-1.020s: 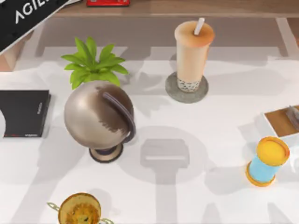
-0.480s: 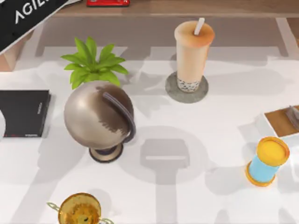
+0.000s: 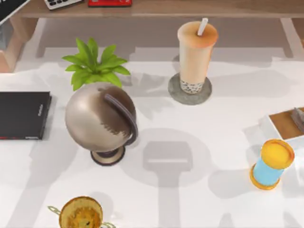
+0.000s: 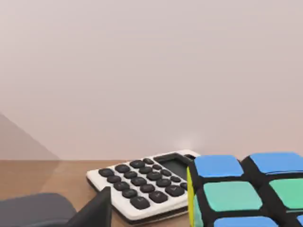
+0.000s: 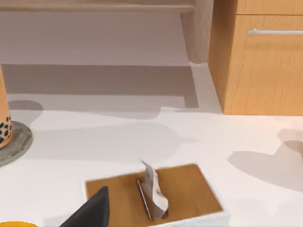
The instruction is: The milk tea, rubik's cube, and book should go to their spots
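Note:
The milk tea (image 3: 197, 50), a tall peach-beige cup with a white straw, stands upright on the round grey coaster (image 3: 176, 95) at the back middle. The thin black slab (image 3: 23, 115) lies bare at the left edge. A rubik's cube (image 4: 246, 189) with blue and green tiles sits close in the left wrist view, beside a white calculator (image 4: 142, 182) on a wooden shelf. My left gripper (image 4: 97, 212) is low beside the cube. My left arm (image 3: 7, 8) is at the far back-left corner. My right gripper (image 5: 92, 213) hangs over the tissue box (image 5: 189, 189). The book is the black slab.
A bronze globe (image 3: 100, 118) and a green plant (image 3: 95, 64) stand left of centre. A short blue cylinder (image 3: 270, 164) and the tissue box (image 3: 287, 122) are at the right. A gold trophy (image 3: 80, 213) is at the front. The calculator (image 3: 61, 2) lies on the back shelf (image 3: 199, 7).
My left arm has pulled away toward the back-left corner, uncovering the calculator on the shelf. The milk tea, slab, globe and cylinder have not moved.

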